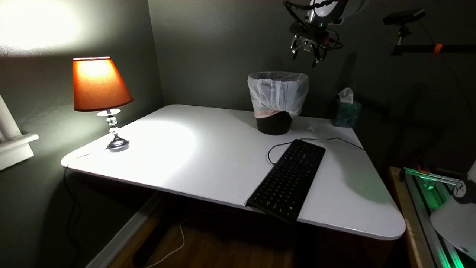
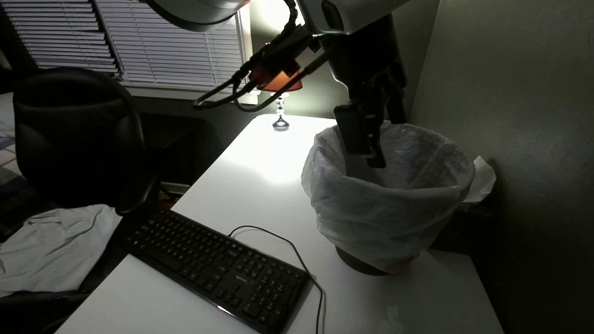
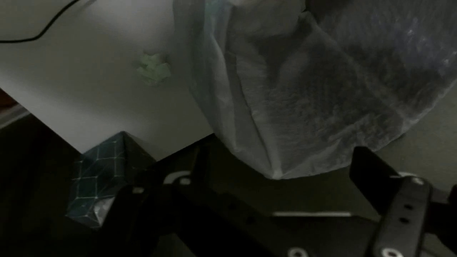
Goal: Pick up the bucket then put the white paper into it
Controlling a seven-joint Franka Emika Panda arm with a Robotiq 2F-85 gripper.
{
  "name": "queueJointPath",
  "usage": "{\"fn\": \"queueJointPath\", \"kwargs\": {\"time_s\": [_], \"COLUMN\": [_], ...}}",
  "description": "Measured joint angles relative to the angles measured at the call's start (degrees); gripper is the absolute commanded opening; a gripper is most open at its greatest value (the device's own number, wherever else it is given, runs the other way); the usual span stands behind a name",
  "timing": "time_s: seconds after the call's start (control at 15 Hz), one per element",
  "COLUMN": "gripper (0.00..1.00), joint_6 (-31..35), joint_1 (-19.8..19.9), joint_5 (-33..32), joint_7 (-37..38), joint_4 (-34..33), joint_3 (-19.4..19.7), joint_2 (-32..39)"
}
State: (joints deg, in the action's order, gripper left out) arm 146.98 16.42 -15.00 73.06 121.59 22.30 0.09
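In an exterior view my gripper (image 1: pixel 305 58) hung spread, nothing in its hold, above the bucket (image 1: pixel 274 124), which stood upright on the counter (image 1: pixel 208 156). The bag (image 1: pixel 277 92) draped far down the outside; I judged that a finger could catch this loose plastic and strip it off, or topple the bucket. Count: one bucket, one bag, one crumpled white paper (image 1: pixel 311 127) lying between the bucket and one tissue box (image 1: pixel 347 114), one keyboard (image 1: pixel 288 178), one lamp (image 1: pixel 98 87).

In an exterior view that also took in one office chair (image 2: pixel 76 134), my fingers overlapped the bucket's mouth; whether they touched the bag I could not tell. Probable fault: descending with both inside the rim would leave nothing to pinch. The single keyboard's end jutted past the counter's edge; a swung bucket might knock it off.

In the wrist view two fingers stood wide apart, empty, the bag's edge showing between them. One white paper, one tissue box. Likely hazard: dim light could make me misjudge depth, or set the bucket down on the paper.
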Motion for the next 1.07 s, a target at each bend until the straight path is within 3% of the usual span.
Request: {"fn": "queueJointPath", "kwargs": {"time_s": [0.4, 0.73, 1.07], "gripper": [1.0, 1.0, 1.0], "joint_6": [0.0, 0.4, 0.4], "joint_1": [3.2, 5.0, 6.6], "joint_5": [7.9, 16.7, 19.6], "joint_7": [5.4, 2.2, -0.4], "joint_4": [4.0, 6.3, 7.7], "joint_3": [0.0, 0.2, 1.1], "joint_2": [-0.9, -0.8, -0.2]}}
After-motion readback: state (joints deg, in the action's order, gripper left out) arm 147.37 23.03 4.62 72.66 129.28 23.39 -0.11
